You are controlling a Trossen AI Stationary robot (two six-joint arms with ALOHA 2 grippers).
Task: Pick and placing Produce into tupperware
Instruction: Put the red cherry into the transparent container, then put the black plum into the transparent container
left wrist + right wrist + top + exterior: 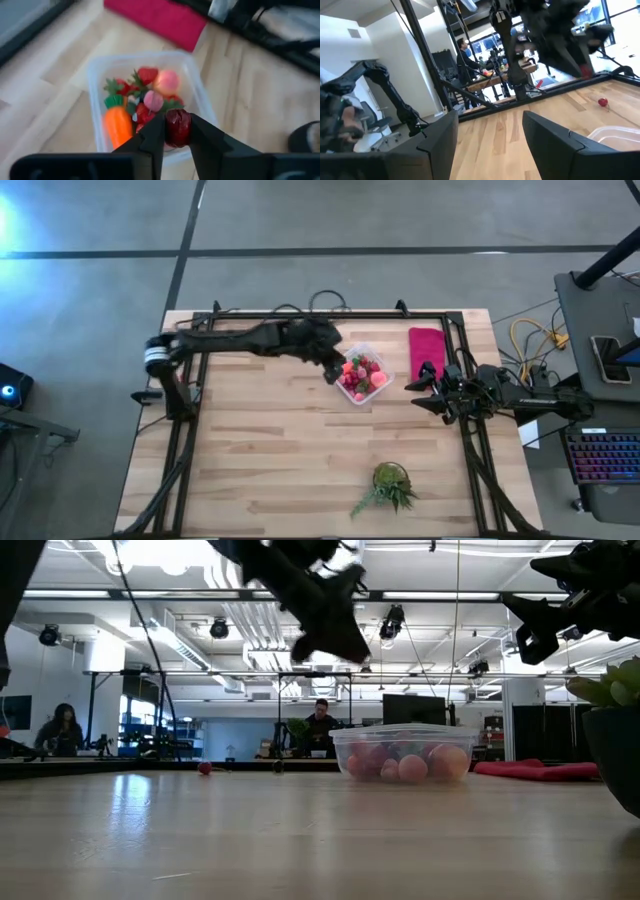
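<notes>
The clear tupperware [362,373] sits on the wooden table right of centre. It holds produce: an orange carrot [118,125], red strawberries [146,75] and pink round pieces [167,80]. My left gripper [177,125] hovers over the tupperware's left edge [333,372], shut on a dark red berry [178,126]. One loose red berry [603,102] lies on the table, also seen in the low view [204,768]. My right gripper [490,125] waits open to the right of the tupperware [415,388], with nothing between its fingers. My left gripper pinches the dark red berry [178,120] between its two fingertips [155,131]. The fingers slant downward, reaching in from the table's left side. The berry is lifted clear, high above the table and over the tupperware's rim [150,155].
A flat magenta cloth [427,350] lies just right of the tupperware, close to my right gripper. A green spiky plant in a pot [390,485] stands near the front edge. A black frame rail [330,313] runs along the table's far and side edges.
</notes>
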